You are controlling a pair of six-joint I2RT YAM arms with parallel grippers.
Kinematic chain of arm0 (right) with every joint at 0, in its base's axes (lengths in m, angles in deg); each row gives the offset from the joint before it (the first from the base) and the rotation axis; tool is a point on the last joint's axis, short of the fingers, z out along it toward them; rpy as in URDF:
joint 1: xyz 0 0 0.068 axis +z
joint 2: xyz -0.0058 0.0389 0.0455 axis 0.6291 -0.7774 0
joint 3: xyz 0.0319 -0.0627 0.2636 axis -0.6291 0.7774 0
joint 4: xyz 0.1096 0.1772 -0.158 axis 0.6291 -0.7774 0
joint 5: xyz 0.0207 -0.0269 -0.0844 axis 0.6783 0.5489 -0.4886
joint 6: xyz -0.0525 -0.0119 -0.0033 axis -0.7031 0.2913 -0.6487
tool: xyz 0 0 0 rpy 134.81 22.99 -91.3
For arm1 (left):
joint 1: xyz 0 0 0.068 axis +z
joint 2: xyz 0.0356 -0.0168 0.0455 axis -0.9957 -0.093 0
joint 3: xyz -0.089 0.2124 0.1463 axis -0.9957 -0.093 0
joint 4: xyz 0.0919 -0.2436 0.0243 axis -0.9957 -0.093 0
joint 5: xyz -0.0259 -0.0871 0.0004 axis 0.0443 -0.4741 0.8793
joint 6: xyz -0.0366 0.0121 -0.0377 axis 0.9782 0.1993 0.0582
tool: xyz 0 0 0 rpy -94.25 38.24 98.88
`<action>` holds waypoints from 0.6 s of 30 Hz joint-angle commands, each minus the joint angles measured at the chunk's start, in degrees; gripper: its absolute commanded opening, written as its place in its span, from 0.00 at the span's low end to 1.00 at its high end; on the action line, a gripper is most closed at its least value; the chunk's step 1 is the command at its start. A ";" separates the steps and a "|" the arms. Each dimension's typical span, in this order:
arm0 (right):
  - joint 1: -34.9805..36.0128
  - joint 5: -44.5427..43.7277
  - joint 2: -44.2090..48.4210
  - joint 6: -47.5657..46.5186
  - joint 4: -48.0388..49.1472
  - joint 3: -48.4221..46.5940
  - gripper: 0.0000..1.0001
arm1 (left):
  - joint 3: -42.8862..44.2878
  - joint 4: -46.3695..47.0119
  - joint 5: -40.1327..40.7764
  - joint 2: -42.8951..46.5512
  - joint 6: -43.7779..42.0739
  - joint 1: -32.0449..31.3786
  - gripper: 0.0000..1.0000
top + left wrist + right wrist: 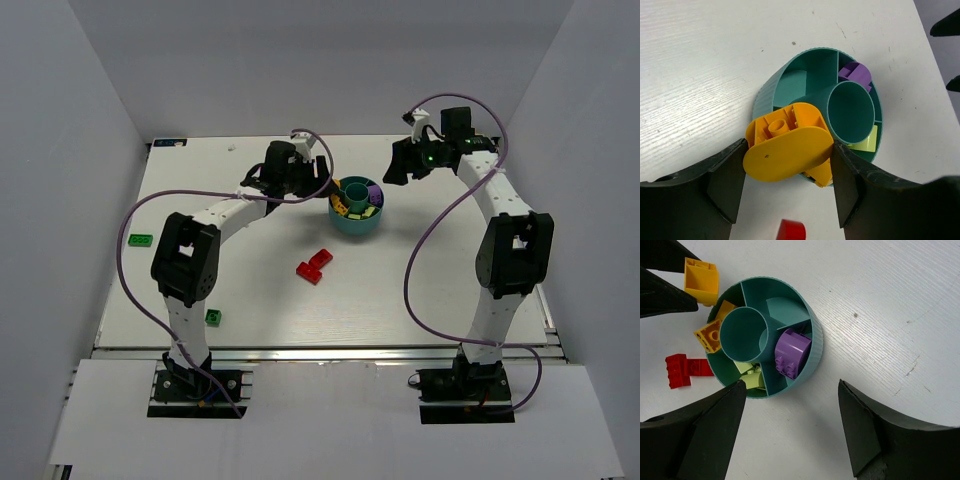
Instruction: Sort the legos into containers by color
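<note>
The round teal dish [356, 226] stands mid-table, with a round centre well and wedge compartments. My left gripper [322, 183] is shut on a yellow-orange brick [785, 150] and holds it over the dish's left rim [765, 95]. The same brick shows in the right wrist view [701, 281]. Another yellow-orange brick [710, 335] lies in a wedge. A purple brick [790, 352] and lime green bricks [754, 377] lie in other wedges. My right gripper [402, 166] is open and empty, hovering just right of the dish [816, 340].
Two red bricks [315, 265] lie together on the table in front of the dish. A green brick [140, 239] lies at the left edge. A dark green brick [214, 317] lies near the left arm's base.
</note>
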 commanded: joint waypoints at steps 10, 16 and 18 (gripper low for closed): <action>-0.72 0.99 2.21 -0.16 1.91 1.48 0.79 | -2.31 8.63 -4.28 3.54 -8.00 -1.11 0.05; -0.90 0.81 2.21 -0.07 1.90 1.83 0.80 | -3.80 11.09 -5.77 4.16 -10.46 -2.08 0.06; -0.90 0.90 2.21 -0.16 1.91 1.92 0.80 | -4.68 12.58 -7.26 4.51 -11.16 -2.26 0.06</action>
